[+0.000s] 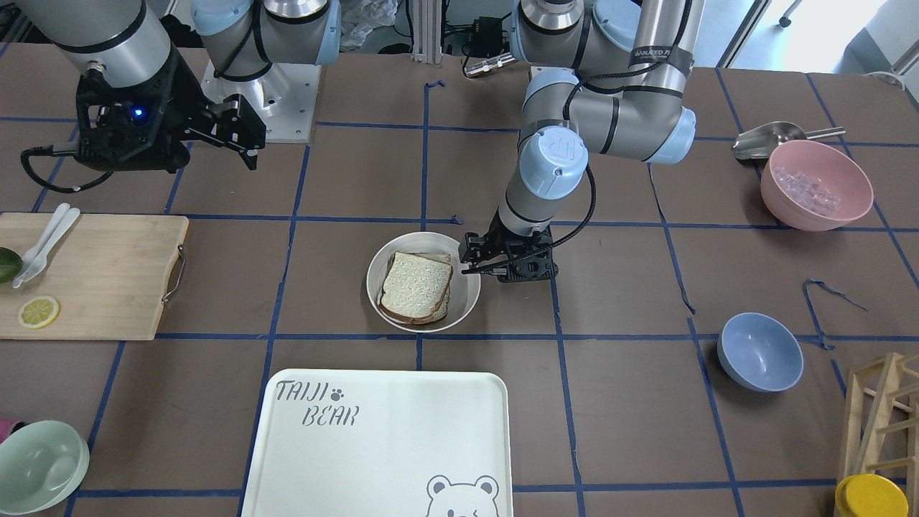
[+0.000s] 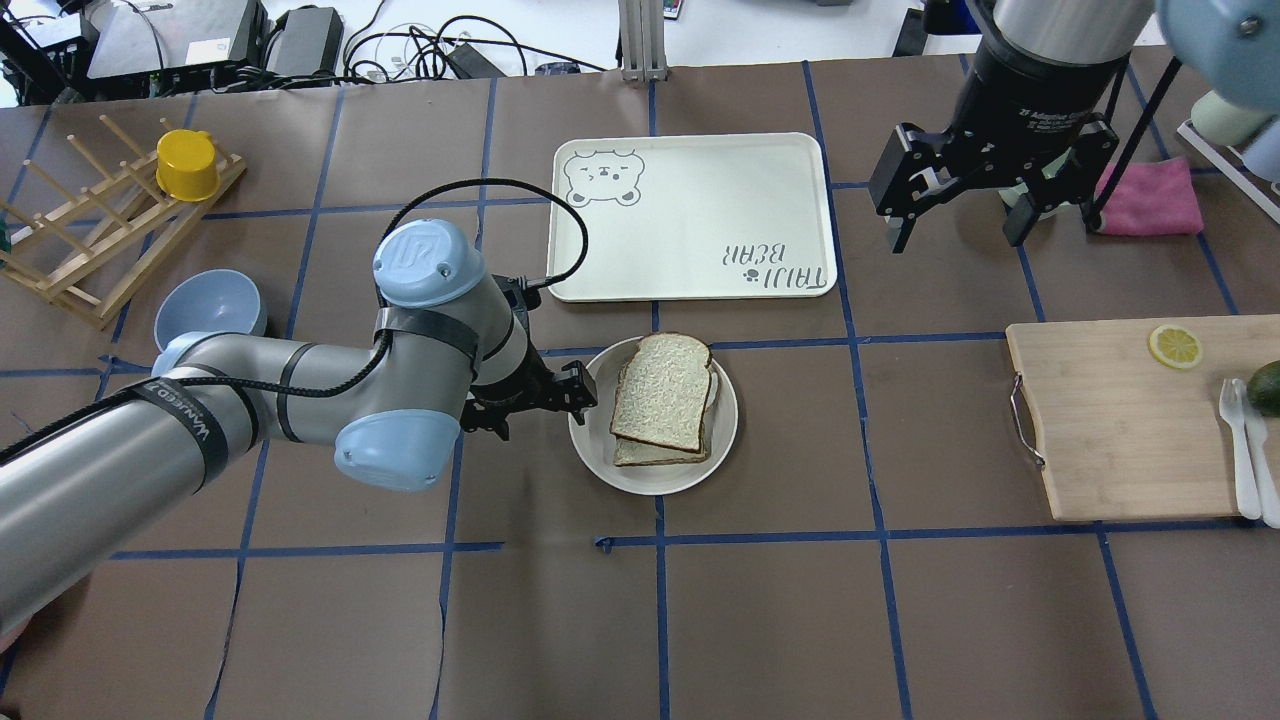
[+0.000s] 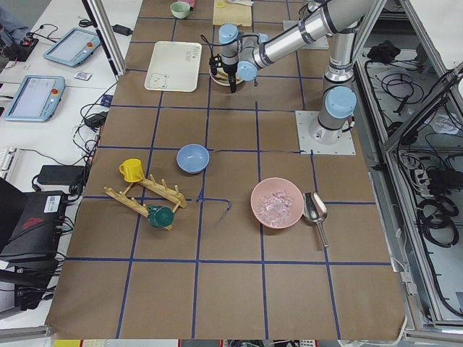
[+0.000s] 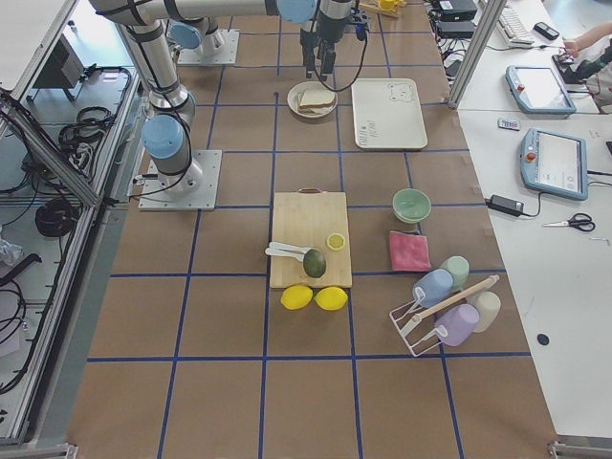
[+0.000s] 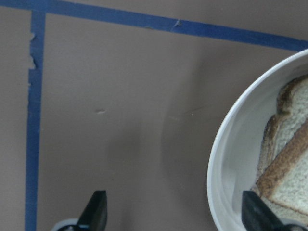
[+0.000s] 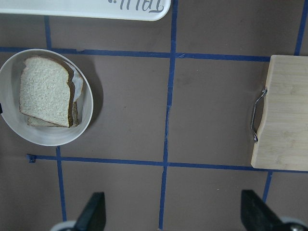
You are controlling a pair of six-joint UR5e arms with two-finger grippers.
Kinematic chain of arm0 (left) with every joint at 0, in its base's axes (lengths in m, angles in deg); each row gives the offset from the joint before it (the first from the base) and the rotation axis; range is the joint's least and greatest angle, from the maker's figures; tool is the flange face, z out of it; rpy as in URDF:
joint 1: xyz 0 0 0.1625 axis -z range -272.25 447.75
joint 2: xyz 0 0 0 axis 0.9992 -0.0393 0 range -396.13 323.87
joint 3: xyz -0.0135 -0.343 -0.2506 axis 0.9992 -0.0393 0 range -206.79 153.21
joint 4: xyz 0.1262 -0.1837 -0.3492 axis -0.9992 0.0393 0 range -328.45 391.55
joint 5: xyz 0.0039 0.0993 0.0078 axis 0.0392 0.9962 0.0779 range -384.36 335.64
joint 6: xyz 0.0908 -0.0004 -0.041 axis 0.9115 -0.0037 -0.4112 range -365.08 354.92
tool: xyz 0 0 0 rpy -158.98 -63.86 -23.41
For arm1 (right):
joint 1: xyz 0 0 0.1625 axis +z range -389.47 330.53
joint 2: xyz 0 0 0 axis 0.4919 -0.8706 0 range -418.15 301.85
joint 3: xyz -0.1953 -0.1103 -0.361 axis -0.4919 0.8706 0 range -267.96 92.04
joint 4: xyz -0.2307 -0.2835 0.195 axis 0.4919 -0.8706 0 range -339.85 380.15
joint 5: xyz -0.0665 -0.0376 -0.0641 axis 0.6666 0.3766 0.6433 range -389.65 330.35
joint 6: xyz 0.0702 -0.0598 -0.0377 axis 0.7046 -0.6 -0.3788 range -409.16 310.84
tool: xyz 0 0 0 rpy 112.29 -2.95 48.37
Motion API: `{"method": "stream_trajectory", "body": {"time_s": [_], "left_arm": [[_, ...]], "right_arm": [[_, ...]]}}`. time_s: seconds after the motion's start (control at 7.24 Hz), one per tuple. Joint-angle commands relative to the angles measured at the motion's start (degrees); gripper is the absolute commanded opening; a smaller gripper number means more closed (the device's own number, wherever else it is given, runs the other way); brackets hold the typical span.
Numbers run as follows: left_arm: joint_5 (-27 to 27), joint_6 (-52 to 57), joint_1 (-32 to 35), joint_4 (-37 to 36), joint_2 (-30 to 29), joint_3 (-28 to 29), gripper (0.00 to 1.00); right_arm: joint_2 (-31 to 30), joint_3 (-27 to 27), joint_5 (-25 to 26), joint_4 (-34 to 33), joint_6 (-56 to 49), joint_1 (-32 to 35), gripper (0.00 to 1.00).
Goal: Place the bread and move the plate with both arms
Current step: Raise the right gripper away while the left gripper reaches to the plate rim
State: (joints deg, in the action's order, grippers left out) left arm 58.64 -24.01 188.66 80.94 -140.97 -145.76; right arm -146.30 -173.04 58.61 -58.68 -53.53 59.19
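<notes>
The bread (image 2: pixel 662 388), a white slice with a dark crust, lies on top of a second slice in the round cream plate (image 2: pixel 653 488) at mid-table; both also show in the front view, bread (image 1: pixel 416 282) and plate (image 1: pixel 372 281). My left gripper (image 2: pixel 580 395) is low at the plate's left side and open. In the left wrist view the gripper (image 5: pixel 175 214) has the plate's rim (image 5: pixel 214 163) between its spread fingertips, not touching. My right gripper (image 2: pixel 955 235) hangs high over the table's far right, open and empty; its wrist view shows the plate (image 6: pixel 48 139) far below.
The bear-printed tray (image 2: pixel 690 215) lies just beyond the plate. A wooden cutting board (image 2: pixel 1130 420) with a lemon slice and white cutlery is at the right. A blue bowl (image 2: pixel 210 305) and a wooden rack (image 2: pixel 100 240) are at the left. A pink cloth (image 2: pixel 1150 195) is behind the right gripper.
</notes>
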Motion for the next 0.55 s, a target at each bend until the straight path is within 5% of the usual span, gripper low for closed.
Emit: {"method": "stream_trajectory", "body": {"time_s": [0.0,0.41], "left_arm": [[0.1,-1.0,1.6,-1.3,-2.3,0.1,0.49],[-0.1,-1.5,1.6,-4.3,-3.9,0.1,0.00]], "right_arm": [[0.1,-1.7,0.6,-1.9,-0.4,-0.5,1.00],[-0.4,-1.3,2.9,-1.8,4.1,-0.2,1.00]]}}
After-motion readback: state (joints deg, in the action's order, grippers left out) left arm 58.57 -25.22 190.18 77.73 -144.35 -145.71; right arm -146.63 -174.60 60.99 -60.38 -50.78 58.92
